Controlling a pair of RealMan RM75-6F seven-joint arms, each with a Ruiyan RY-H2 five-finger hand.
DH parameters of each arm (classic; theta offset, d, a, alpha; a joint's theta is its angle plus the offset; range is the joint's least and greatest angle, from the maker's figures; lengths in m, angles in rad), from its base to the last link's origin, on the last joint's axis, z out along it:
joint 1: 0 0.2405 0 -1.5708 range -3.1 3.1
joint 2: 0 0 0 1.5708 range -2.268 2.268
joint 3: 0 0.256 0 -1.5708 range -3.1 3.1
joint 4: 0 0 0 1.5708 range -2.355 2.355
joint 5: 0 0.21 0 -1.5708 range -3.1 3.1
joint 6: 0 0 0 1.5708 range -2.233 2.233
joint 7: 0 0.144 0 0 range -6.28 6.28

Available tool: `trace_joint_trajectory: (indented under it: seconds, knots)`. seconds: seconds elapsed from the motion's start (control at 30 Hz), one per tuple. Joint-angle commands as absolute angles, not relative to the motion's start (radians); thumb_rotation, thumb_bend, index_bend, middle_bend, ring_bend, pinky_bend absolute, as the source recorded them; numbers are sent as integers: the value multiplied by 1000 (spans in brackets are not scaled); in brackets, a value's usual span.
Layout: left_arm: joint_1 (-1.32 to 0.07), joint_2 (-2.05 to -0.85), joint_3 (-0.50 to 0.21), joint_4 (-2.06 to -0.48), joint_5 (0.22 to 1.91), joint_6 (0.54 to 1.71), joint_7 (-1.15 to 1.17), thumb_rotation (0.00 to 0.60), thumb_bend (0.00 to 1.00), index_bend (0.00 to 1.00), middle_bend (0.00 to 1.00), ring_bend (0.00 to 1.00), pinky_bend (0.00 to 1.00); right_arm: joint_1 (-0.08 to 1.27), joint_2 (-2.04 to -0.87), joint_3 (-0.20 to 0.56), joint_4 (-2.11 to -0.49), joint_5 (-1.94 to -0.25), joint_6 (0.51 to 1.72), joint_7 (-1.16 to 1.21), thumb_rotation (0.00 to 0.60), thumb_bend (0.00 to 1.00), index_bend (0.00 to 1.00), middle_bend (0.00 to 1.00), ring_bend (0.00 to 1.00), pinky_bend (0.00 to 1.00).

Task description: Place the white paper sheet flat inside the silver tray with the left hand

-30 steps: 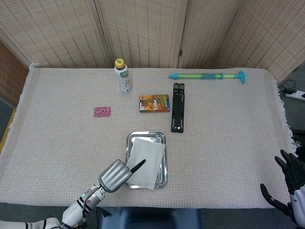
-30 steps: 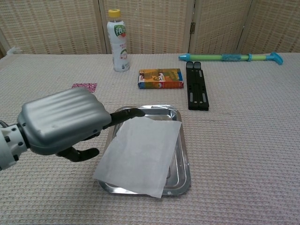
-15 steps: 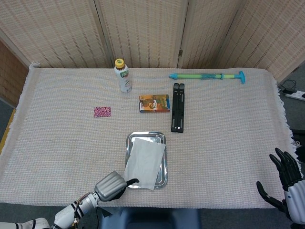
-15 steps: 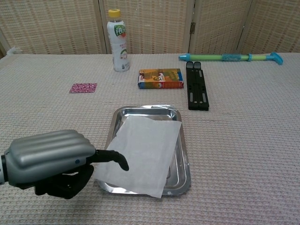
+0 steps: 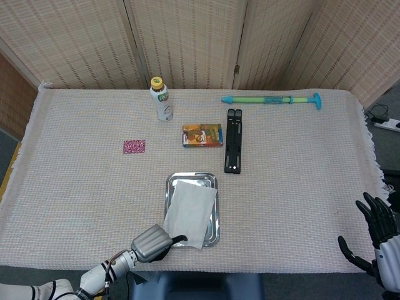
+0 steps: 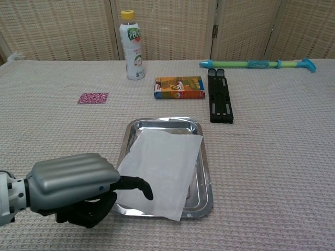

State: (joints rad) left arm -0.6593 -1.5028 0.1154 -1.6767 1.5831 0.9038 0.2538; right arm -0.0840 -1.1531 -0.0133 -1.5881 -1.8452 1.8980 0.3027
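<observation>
Paper, a thin white sheet (image 6: pixel 161 171), lies skewed across the shallow silver metal tray (image 6: pixel 203 185), its near-left corner overhanging the rim. My left hand (image 6: pixel 78 186) grips nothing, one finger extended at that corner; next I judge a nudge inward.

On the table (image 5: pixel 300 187): one silver tray (image 5: pixel 214 215), one white paper sheet (image 5: pixel 190 209), one bottle (image 5: pixel 162 100), one colourful box (image 5: pixel 202 135), one black folding stand (image 5: pixel 234 149), one turquoise-and-green pump toy (image 5: pixel 272 100), one small pink patterned packet (image 5: pixel 134 146).
</observation>
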Motion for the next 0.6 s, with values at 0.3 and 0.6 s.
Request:
trace_joint_trajectory:
  seconds: [0.3,0.6]
  knots:
    - [-675,-1559,108,-1611,1571,864,258,600,1000,245,1000,1000,1000,-86,-1146,-11,-1591,-1840,1906,313,600,429,0,0,0,0]
    - [-693,-1589,89,-1572,1535,827,239,600,1000,234,1000,1000,1000,-86,-1139,-7,-1591,-1832,1909,327,600,428,0,0,0,0]
